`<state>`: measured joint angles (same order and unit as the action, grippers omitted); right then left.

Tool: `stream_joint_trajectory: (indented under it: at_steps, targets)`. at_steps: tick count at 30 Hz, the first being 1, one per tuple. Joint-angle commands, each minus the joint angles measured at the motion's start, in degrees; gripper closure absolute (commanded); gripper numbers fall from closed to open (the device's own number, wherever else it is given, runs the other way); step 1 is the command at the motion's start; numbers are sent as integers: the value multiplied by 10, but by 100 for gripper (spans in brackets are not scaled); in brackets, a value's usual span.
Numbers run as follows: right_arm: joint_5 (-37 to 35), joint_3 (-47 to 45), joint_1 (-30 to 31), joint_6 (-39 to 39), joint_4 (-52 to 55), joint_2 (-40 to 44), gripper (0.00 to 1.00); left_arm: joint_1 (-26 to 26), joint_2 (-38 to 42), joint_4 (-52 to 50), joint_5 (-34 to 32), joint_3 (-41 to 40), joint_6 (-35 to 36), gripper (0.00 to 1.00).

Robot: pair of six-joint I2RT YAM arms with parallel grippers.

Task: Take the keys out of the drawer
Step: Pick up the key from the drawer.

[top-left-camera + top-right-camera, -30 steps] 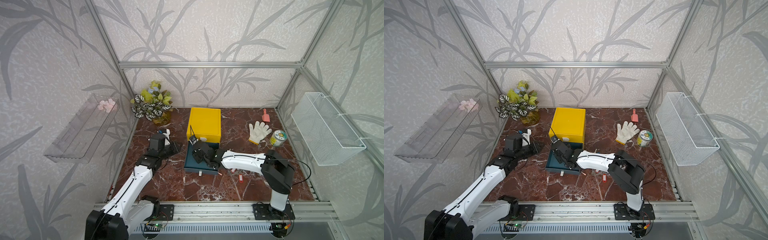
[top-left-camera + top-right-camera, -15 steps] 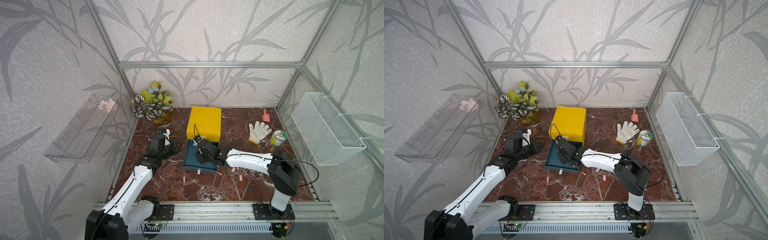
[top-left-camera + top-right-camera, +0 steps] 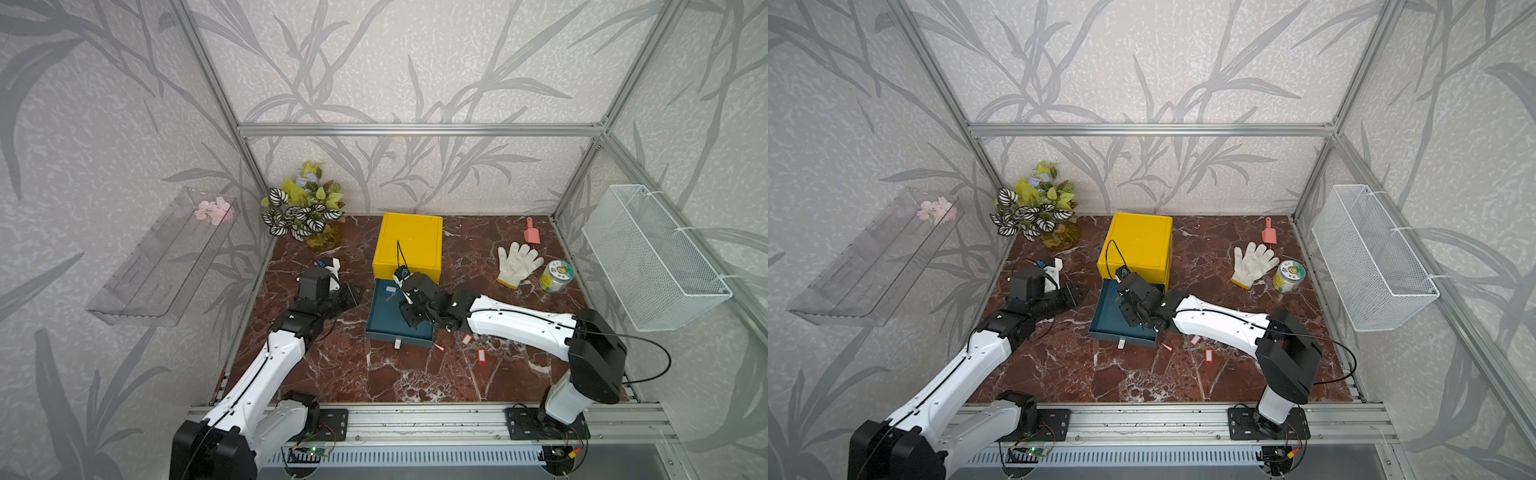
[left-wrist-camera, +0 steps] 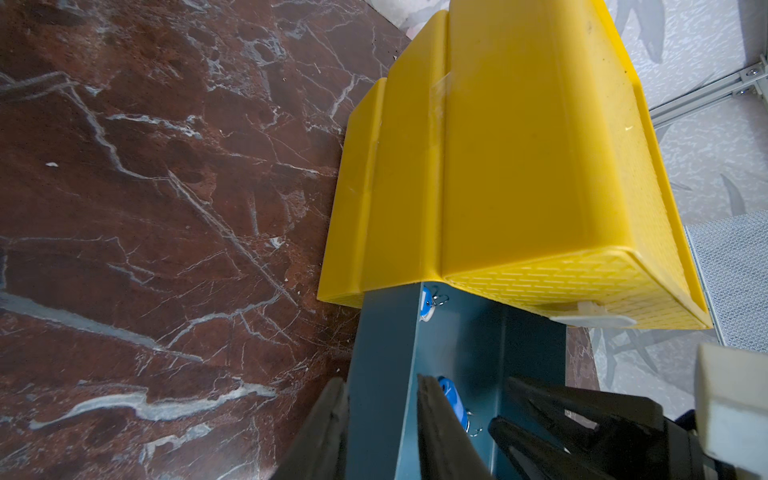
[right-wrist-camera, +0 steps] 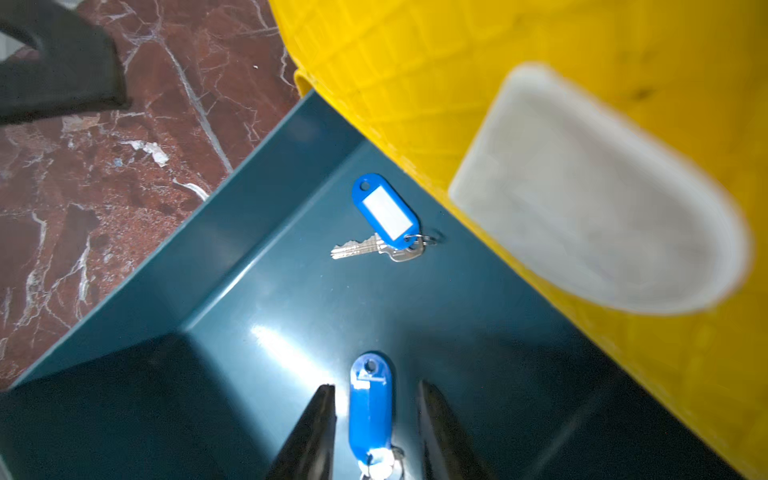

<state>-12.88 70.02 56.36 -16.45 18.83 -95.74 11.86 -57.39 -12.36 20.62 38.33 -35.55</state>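
Observation:
The teal drawer [image 3: 384, 318] [image 3: 1108, 318] stands pulled out of the yellow cabinet [image 3: 408, 241]. Two blue-tagged keys lie in it. One [image 5: 386, 212] rests near the cabinet front. The other's blue tag [image 5: 370, 409] lies on the drawer floor below the fingers of my right gripper [image 5: 376, 386] [image 3: 405, 309], which is open. Two red-tagged keys [image 3: 466, 339] [image 3: 481, 356] lie on the marble right of the drawer. My left gripper [image 4: 382, 379] [image 3: 355, 293] is open and empty, just outside the drawer's left wall.
A white glove [image 3: 519, 264], a jar [image 3: 557, 276] and a pink scoop [image 3: 531, 235] lie at the back right. A plant [image 3: 305, 212] stands back left. A wire basket [image 3: 652, 257] hangs on the right wall, a clear shelf [image 3: 162, 257] on the left.
My right arm's elbow has swung to the right and its jaws have narrowed a little above the blue tag. The left arm has not moved.

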Motion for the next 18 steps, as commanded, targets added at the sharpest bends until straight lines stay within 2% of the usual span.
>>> stream_joint_trajectory:
  at_steps: [1, 8, 12, 18]
  targets:
    - [-22, 26, -1, 8, 68, 4, 66, -3, 10, -2, -7, 9, 11, 69]
    - [111, 73, -2, 162, 166, 26, 65, -3, 11, -11, -5, 2, 20, 69]
    - [185, 105, -3, 252, 238, 2, 60, -4, 14, -30, -20, 3, 24, 69]
    - [192, 125, -2, 311, 283, -63, 60, -4, 28, -58, -39, -1, 17, 68]
